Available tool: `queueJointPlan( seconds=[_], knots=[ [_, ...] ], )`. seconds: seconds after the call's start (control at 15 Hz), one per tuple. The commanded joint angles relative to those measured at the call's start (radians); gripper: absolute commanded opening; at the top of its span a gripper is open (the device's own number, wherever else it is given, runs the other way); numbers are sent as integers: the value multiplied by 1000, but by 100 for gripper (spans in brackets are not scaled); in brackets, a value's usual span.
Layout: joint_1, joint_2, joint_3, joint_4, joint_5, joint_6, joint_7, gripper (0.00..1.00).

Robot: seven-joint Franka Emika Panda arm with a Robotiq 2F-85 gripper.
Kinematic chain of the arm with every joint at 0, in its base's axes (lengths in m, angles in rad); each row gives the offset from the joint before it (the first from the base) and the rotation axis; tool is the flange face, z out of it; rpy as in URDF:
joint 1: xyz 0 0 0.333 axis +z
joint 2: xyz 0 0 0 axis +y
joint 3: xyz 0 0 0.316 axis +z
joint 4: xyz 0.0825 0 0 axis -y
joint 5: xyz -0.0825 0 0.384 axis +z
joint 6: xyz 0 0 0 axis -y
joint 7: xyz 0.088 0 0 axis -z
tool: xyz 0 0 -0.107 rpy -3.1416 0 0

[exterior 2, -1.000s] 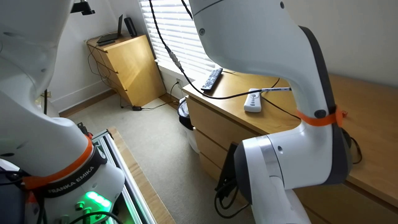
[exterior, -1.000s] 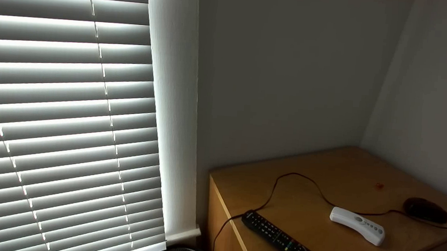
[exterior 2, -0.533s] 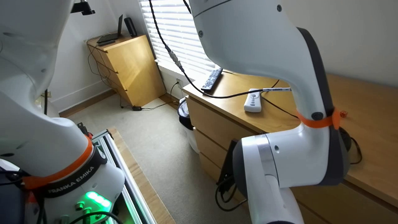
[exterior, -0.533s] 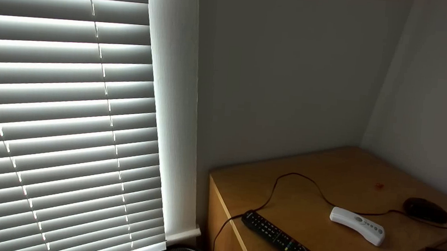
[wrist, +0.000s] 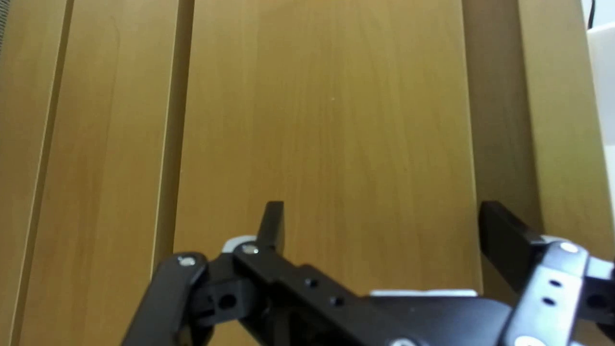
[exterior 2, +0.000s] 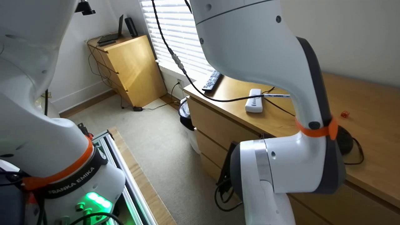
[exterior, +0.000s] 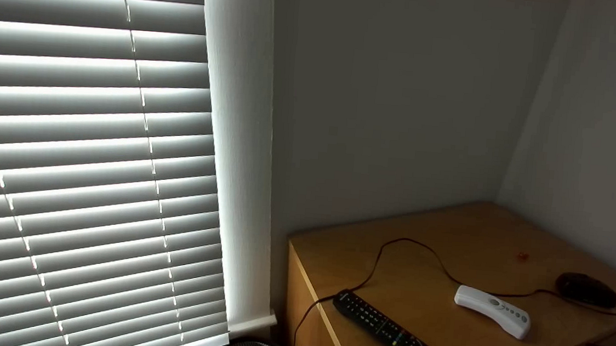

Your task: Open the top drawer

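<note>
In the wrist view the gripper (wrist: 384,211) is spread wide before the drawer (wrist: 331,125): one finger (wrist: 274,226) stands over the drawer's face, the other over the recess (wrist: 499,120) between its upper edge and the table (wrist: 562,120). Whether either touches, I cannot tell. The face is seen nearly head-on, its long axis running up and down the view, upper edge to the right; the lower drawers (wrist: 91,158) lie to the left, past a narrow gap.

In an exterior view the arm (exterior 2: 297,162) covers much of the drawer. What shows of its face sits just below the table edge, runs along it, and looks flush with the fronts beneath. Open floor (exterior 2: 150,140) spreads before it; a bin (exterior 2: 187,122) stands just beside the drawers' end.

In an exterior view a white remote (exterior: 492,311) and a black remote (exterior: 389,333) lie on the table, and the gripper is a dark, cropped shape just off its front edge
</note>
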Motion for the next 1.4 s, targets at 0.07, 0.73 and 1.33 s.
queueJointPlan(
  seconds=[0.07, 0.73, 1.33],
  knots=[
    [3, 27, 16, -2, 106, -4, -54, 100],
    [61, 30, -26, -36, 54, 50, 6, 100],
    [50, 37, -70, -47, -83, 35, 136, 100]
  ],
)
